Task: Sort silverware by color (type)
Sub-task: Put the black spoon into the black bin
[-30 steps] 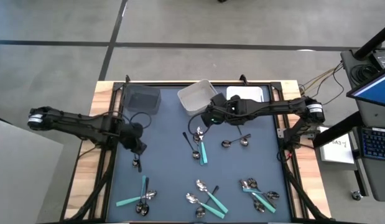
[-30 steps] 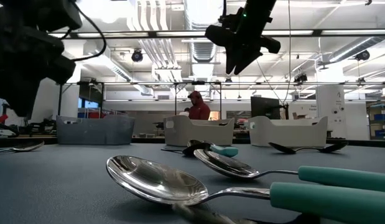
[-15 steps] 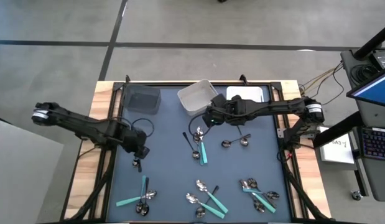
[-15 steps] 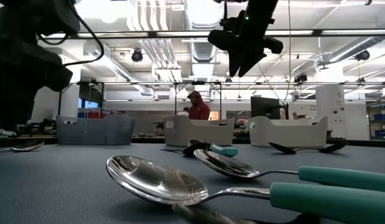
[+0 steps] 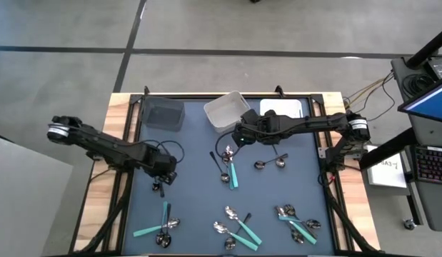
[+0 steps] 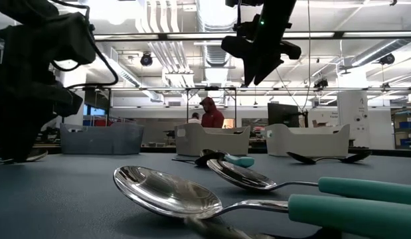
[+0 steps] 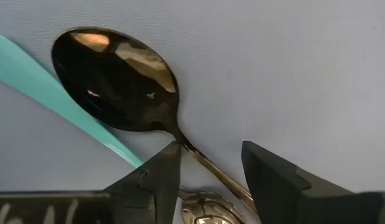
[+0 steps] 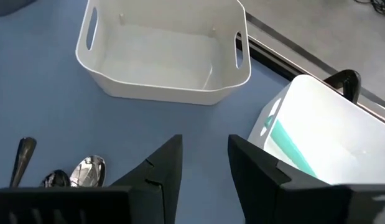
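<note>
On the blue mat (image 5: pixel 192 193), the left gripper (image 7: pixel 208 163) has come down, fingers parted astride a dark spoon (image 7: pixel 120 84), gripping nothing yet. The right gripper (image 8: pixel 204 160), open and empty, hovers near the white bins (image 8: pixel 164 53).

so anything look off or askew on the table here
One thing: the nearer white bin sits rotated on the mat, while the dark grey bin and the other white bin sit square to the table edge. The silverware lies in loose, overlapping clusters, still unsorted.

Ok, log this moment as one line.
left end effector open, straddling dark spoon stem | right end effector open, empty, above table by white bin | teal utensil in second white bin
</note>
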`<action>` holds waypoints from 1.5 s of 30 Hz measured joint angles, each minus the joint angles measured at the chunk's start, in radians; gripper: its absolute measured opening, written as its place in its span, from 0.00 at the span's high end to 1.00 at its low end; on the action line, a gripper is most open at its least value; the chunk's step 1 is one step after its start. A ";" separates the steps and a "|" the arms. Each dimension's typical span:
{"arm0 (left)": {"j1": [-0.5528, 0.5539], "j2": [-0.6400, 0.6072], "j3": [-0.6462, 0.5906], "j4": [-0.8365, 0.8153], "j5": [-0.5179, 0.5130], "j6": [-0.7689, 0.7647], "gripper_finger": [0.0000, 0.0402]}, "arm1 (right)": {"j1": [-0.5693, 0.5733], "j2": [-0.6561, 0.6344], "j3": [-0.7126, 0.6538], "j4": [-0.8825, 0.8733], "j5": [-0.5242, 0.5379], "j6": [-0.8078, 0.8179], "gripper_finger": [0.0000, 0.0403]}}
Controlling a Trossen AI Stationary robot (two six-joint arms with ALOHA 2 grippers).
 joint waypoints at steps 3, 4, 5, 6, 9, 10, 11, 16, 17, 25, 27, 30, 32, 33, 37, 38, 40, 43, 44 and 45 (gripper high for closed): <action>0.000 0.033 -0.003 -0.004 0.003 -0.001 0.66 | 0.000 0.000 0.000 -0.003 0.000 0.000 0.70; 0.000 0.037 -0.005 -0.005 0.004 -0.002 0.67 | 0.000 0.000 0.000 -0.003 0.000 0.000 0.70; 0.000 0.042 -0.006 -0.005 0.004 -0.002 0.69 | 0.000 0.000 0.000 -0.005 0.000 0.000 0.70; 0.000 0.044 -0.006 -0.006 0.004 -0.002 0.72 | 0.000 0.000 0.000 -0.005 0.000 0.000 0.70; 0.000 0.036 -0.009 -0.011 0.001 -0.002 0.80 | 0.000 0.000 0.000 -0.006 0.000 0.000 0.70; 0.000 0.032 -0.008 -0.014 -0.001 -0.002 0.84 | 0.000 0.000 0.000 -0.006 0.000 0.000 0.70; 0.000 0.027 -0.007 -0.015 -0.002 -0.003 0.87 | 0.000 0.000 0.000 -0.007 0.000 0.000 0.70; 0.001 0.024 0.013 -0.006 -0.003 -0.003 0.99 | 0.000 0.000 0.000 -0.011 0.000 0.000 0.70; 0.001 0.027 0.022 0.004 -0.003 -0.003 0.98 | 0.000 0.000 0.000 -0.013 0.000 0.000 0.70; 0.006 0.027 0.085 0.332 -0.059 0.043 1.00 | -0.001 -0.002 0.000 -0.015 0.002 -0.015 0.70; 0.023 0.027 0.112 0.347 -0.119 0.074 1.00 | 0.000 -0.001 0.000 -0.017 0.002 -0.015 0.70; 0.073 0.022 0.170 0.292 -0.226 0.174 1.00 | 0.000 -0.001 0.000 -0.018 0.002 -0.015 0.70; 0.126 0.017 0.222 0.240 -0.307 0.259 1.00 | 0.000 -0.001 0.000 -0.018 0.002 -0.015 0.70; 0.159 0.016 0.249 0.206 -0.342 0.308 1.00 | 0.000 -0.001 0.000 -0.017 0.002 -0.015 0.70; 0.302 0.016 0.367 0.100 -0.418 0.527 1.00 | 0.000 -0.001 0.000 -0.018 0.001 -0.015 0.70; 0.338 0.016 0.392 0.080 -0.425 0.582 1.00 | 0.000 -0.001 0.000 -0.018 0.000 -0.015 0.70; 0.414 0.016 0.439 0.025 -0.432 0.693 1.00 | 0.000 0.002 0.000 -0.019 -0.001 -0.015 0.70; 0.524 0.016 0.488 -0.025 -0.454 0.847 1.00 | 0.000 0.011 0.000 -0.020 -0.001 -0.015 0.70; 0.565 0.016 0.495 -0.044 -0.465 0.895 1.00 | 0.000 0.015 0.000 -0.020 -0.001 -0.014 0.70; 0.603 0.016 0.497 -0.058 -0.469 0.940 1.00 | 0.000 0.018 0.000 -0.020 -0.001 -0.008 0.70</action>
